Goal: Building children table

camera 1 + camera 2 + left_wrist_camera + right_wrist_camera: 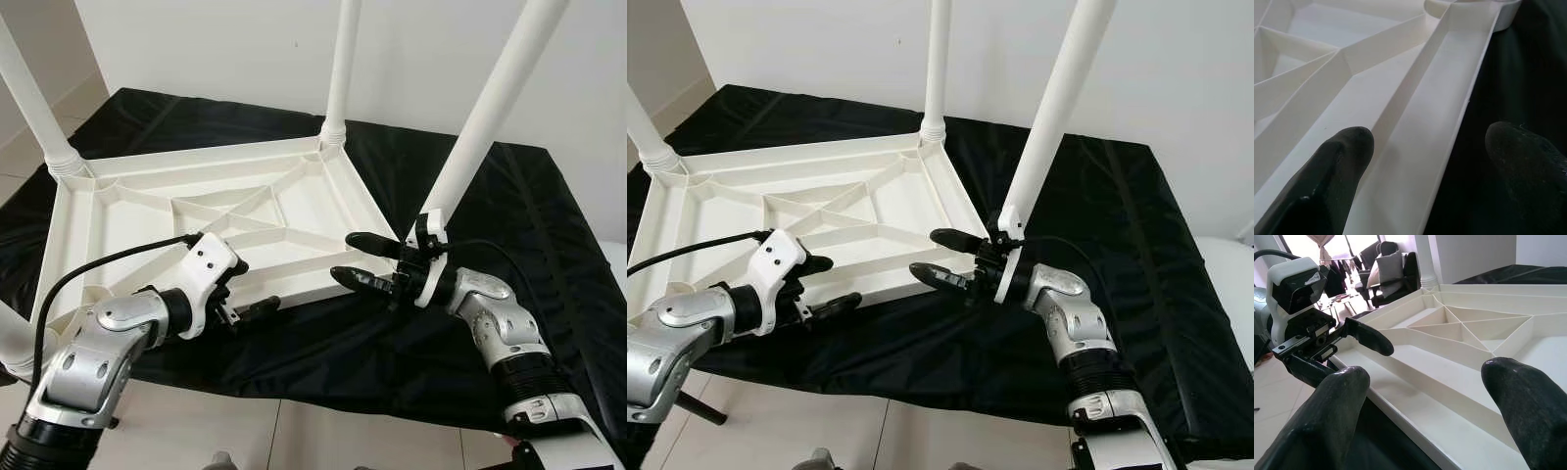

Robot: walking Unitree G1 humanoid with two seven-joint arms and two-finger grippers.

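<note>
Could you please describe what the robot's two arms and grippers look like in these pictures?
Both arms are silver metal with ribbed black sleeves at the forearm joints. The left gripper and the right gripper each have two long, rounded black fingers on a white wrist housing with black hardware. A black cable loops to the left wrist, and another runs to the right.

The upturned children's table top (211,220) is plain white, its ribbed underside and screwed-in legs (495,108) the same white. It lies on a black cloth (509,225) with a slight sheen. Both arms are silver with black joints; the left end effector (245,294) has black fingers and a white housing, and the right end effector (355,259) is black with white trim. The floor (225,426) is pale beige tile, the wall (216,44) off-white
</note>
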